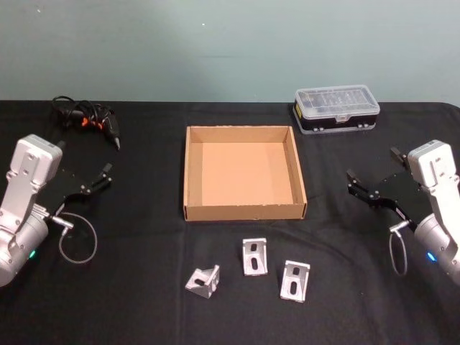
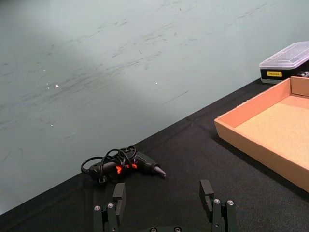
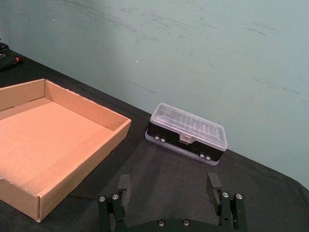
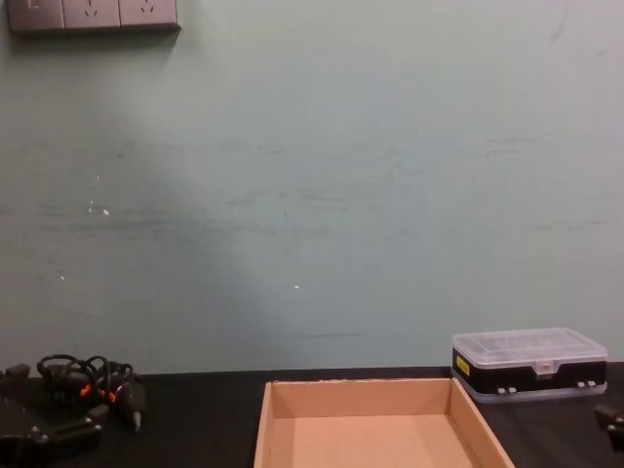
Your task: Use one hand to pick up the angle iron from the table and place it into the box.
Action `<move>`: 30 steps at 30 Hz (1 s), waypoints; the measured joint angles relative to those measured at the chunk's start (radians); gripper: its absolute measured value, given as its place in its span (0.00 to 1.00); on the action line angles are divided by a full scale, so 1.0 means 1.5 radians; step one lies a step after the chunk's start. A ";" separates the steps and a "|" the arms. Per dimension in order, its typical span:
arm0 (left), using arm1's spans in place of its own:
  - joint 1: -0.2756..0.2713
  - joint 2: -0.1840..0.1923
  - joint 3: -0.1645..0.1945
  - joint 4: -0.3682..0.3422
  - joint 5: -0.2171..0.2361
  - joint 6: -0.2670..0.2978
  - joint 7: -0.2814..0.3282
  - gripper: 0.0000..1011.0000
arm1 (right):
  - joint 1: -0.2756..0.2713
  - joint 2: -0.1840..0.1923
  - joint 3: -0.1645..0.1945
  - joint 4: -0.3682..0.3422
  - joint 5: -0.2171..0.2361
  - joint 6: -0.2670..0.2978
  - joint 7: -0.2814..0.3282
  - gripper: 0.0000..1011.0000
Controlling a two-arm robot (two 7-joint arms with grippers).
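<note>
One illegible yellow label [image 2: 273, 74], case [image 1: 336, 109] near box [image 1: 244, 211]

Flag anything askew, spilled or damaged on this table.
Nothing is spilled or damaged. One oddity: the left angle iron lies tipped at an angle, while the middle angle iron and right angle iron sit alike, slotted faces showing. The box sits square, empty. Left gripper and right gripper wait open.

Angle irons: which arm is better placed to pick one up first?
Probably right. The right gripper, open, hangs nearer the rightmost angle iron than the left gripper, also open, does to the leftmost iron. The margin is small.
</note>
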State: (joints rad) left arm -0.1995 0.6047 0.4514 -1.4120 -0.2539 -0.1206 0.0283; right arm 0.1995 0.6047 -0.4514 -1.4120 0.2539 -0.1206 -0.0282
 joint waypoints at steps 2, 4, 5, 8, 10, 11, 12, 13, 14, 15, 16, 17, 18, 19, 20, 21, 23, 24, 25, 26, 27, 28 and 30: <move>0.000 0.000 0.000 0.000 0.000 0.000 0.000 0.99 | 0.000 0.000 0.000 0.000 0.000 0.000 0.000 0.99; 0.000 0.000 0.000 0.000 0.000 0.000 0.000 0.99 | 0.000 0.000 0.000 0.000 0.000 0.000 0.000 0.99; 0.000 0.000 0.000 0.000 0.000 0.000 0.000 0.99 | 0.000 0.000 0.000 0.000 0.000 0.000 0.000 0.99; 0.000 0.000 0.000 0.000 0.000 0.000 0.000 0.99 | 0.000 0.000 0.000 0.000 0.000 0.000 0.000 0.99; 0.000 0.000 0.000 0.000 0.000 0.000 0.000 0.99 | 0.000 0.000 0.000 0.000 0.000 0.000 0.000 0.99; 0.000 0.000 0.000 0.000 0.000 0.000 0.000 0.99 | 0.000 0.000 0.000 0.000 0.000 0.000 0.000 0.99; 0.000 0.000 0.000 0.000 0.000 0.000 0.000 0.99 | 0.000 0.000 0.000 0.000 0.000 0.000 0.000 0.99; 0.000 0.000 0.000 0.000 0.000 0.000 0.000 0.99 | 0.000 0.000 0.000 0.000 0.000 0.000 0.000 0.99; 0.000 0.000 0.000 0.000 0.000 0.000 0.000 0.99 | 0.000 0.000 0.000 0.000 0.000 0.000 0.000 0.99; 0.000 0.000 0.000 0.000 0.000 0.000 0.000 0.99 | 0.000 0.000 0.000 0.000 0.000 0.000 0.000 0.99; 0.000 0.000 0.000 0.000 0.000 0.000 0.000 0.99 | 0.000 0.000 0.000 0.000 0.000 0.000 0.000 0.99; 0.000 0.000 0.000 0.000 0.000 0.000 0.000 0.99 | 0.000 0.000 0.000 0.000 0.000 0.000 0.000 0.99; 0.000 0.000 0.000 0.000 0.000 0.000 0.000 0.99 | 0.000 0.000 0.000 0.000 0.000 0.000 0.000 0.99; 0.000 0.000 0.000 0.000 0.000 0.000 0.000 0.99 | 0.000 0.000 0.000 0.000 0.000 0.000 0.000 0.99; 0.000 0.000 0.000 0.000 0.000 0.000 0.000 0.99 | 0.000 0.000 0.000 0.000 0.000 0.000 0.000 0.99; 0.000 0.000 0.000 0.000 0.000 0.000 0.000 0.99 | 0.000 0.000 0.000 0.000 0.000 0.000 0.000 0.99; 0.000 0.000 0.000 0.000 0.000 0.000 0.000 0.99 | 0.000 0.000 0.000 0.000 0.000 0.000 0.000 0.99; 0.000 0.000 0.000 0.000 0.000 0.000 0.000 0.99 | 0.000 0.000 0.000 0.000 0.000 0.000 0.000 0.99; 0.000 0.000 0.000 0.000 0.000 0.000 0.000 0.99 | 0.000 0.000 0.000 0.000 0.000 0.000 0.000 0.99; 0.000 0.000 0.000 0.000 0.000 0.000 0.000 0.99 | 0.000 0.000 0.000 0.000 0.000 0.000 0.000 0.99; 0.000 0.000 0.000 0.000 0.000 0.000 0.000 0.99 | 0.000 0.000 0.000 0.000 0.000 0.000 0.000 0.99; 0.000 0.000 0.000 0.000 0.000 0.000 0.000 0.99 | 0.000 0.000 0.000 0.000 0.000 0.000 0.000 0.99; 0.000 0.000 0.000 0.000 0.000 0.000 0.000 0.99 | 0.000 0.000 0.000 0.000 0.000 0.000 0.000 0.99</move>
State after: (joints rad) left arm -0.1995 0.6047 0.4514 -1.4120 -0.2539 -0.1205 0.0283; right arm 0.1996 0.6047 -0.4514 -1.4120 0.2539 -0.1205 -0.0283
